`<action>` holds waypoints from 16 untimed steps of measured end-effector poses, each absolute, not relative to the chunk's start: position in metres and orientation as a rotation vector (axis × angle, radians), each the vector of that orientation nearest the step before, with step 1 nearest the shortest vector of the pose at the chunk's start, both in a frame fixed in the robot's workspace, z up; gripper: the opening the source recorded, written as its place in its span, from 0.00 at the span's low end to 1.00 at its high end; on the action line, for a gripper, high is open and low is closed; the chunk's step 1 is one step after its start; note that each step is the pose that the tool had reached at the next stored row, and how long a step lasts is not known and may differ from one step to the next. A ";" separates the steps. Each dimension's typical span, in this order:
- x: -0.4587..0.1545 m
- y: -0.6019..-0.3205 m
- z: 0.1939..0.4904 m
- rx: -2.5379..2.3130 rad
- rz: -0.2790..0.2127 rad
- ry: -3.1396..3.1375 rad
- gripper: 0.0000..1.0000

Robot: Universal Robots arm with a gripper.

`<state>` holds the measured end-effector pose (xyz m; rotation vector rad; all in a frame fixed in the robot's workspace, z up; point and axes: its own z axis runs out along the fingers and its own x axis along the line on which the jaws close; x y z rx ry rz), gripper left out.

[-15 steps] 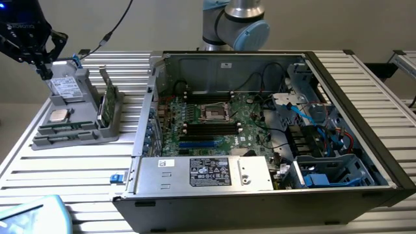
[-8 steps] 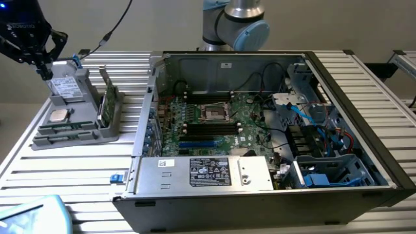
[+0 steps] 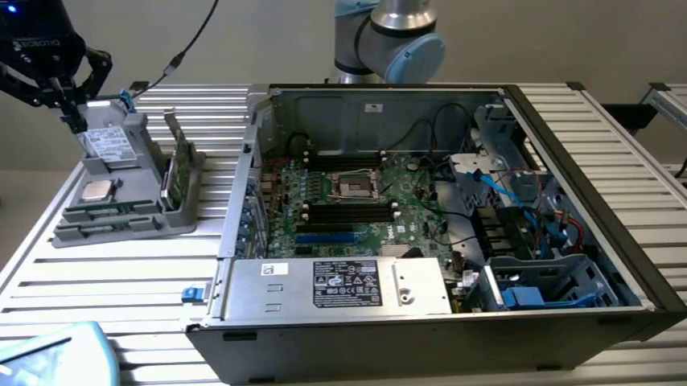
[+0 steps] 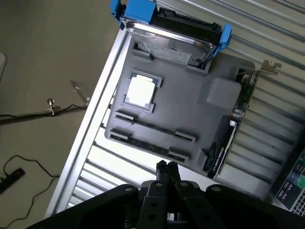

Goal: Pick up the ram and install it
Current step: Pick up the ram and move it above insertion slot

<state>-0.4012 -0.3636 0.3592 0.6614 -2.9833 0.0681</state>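
The claw (image 4: 166, 165) hangs over the gray tray (image 4: 190, 109), pinched tight with nothing in it. The ram (image 4: 151, 128) sits deep in a slot by the tray's edge, far from the blue drive (image 4: 143, 12). A green card (image 4: 244, 93) stands half hidden. The open computer (image 3: 322, 112) crowds the surface (image 3: 108, 281).

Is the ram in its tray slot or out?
In: the ram stands upright in a slot of the gray tray, the gripper apart from it.
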 end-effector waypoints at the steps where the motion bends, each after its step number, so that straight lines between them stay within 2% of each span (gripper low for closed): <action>1: -0.401 -0.364 0.359 0.689 0.069 -2.978 0.11; 16: -0.401 -0.364 0.355 1.116 0.079 -2.854 0.11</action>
